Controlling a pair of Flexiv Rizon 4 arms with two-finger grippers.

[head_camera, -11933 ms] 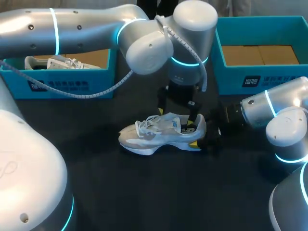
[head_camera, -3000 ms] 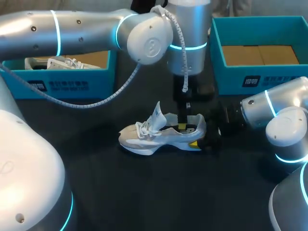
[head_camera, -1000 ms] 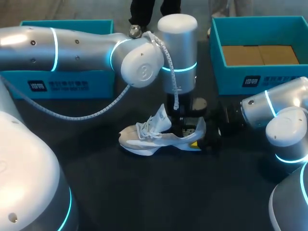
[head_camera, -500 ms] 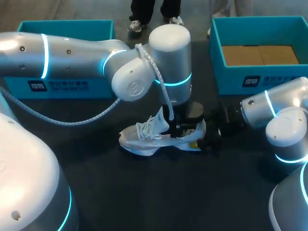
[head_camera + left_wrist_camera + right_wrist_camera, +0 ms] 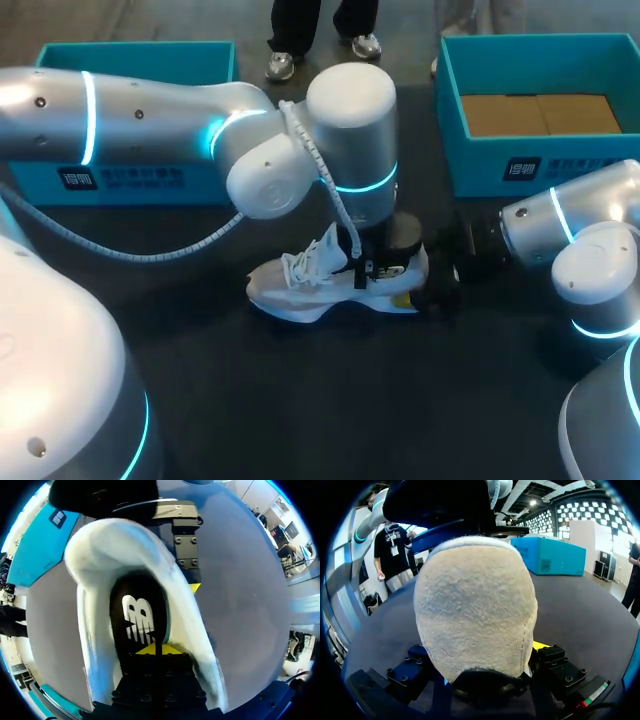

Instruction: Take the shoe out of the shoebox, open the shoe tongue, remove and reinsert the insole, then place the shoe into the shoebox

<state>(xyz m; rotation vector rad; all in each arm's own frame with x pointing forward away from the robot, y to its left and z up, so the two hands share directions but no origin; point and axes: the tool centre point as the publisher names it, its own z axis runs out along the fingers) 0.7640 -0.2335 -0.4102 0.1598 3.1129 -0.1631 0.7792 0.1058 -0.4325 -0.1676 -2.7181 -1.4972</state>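
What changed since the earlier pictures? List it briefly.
The left end effector came down into the opening of the shoe, toward the insole, as the left arm swung nearer the camera. The tongue, flat at first, now stands up. The shoe kept its place on the table, and the right end effector stayed clamped on its heel.

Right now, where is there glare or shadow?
Head view: cyan rings glow on the left arm and right arm, with sheen on their silver shells; the pale shoe stands out on the dark table. Left wrist view: shadow inside the shoe around the left gripper. Right wrist view: the shoe evenly lit.
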